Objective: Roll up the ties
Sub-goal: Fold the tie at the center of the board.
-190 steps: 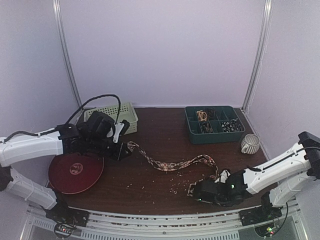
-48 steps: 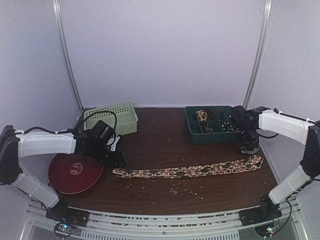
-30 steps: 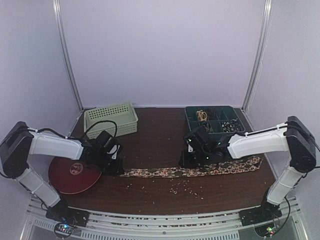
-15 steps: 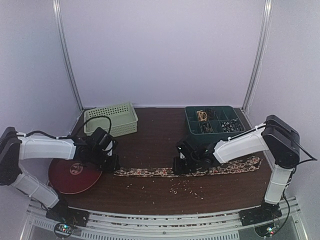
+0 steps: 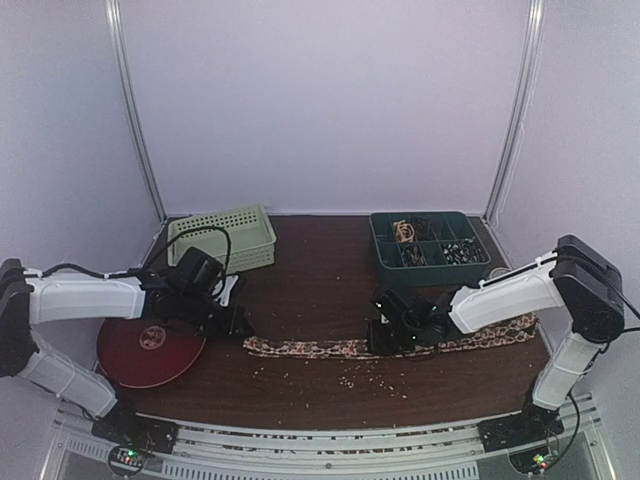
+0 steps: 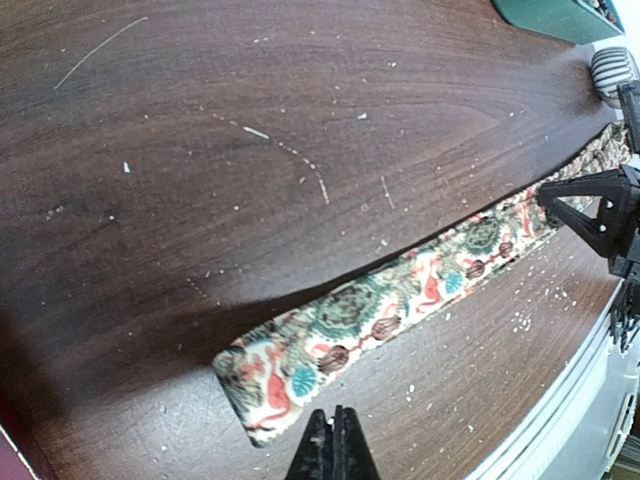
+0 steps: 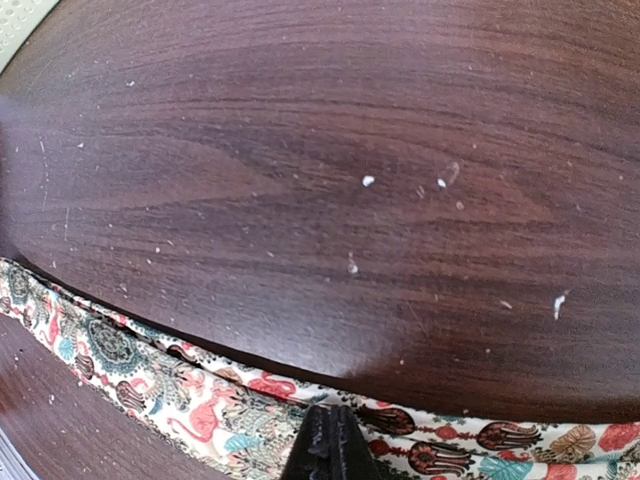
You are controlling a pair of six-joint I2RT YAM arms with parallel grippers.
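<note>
Left gripper (image 6: pixel 335 445) closed, empty, tips just beside the tie (image 6: pixel 400 300) end. right gripper (image 7: pixel 328 440) closed, tips on tie mid-length, pinch unclear. Tie flat, straight across table (image 5: pixel 320 280). Risk: unpinned end slips, roll starts loose or skewed.

No text, label, brand or number is legible anywhere.

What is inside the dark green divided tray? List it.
The dark green divided plastic tray holds tan looped pieces near its back and small dark and pale bits toward the right. Too small to identify; anything beneath them is covered.
</note>
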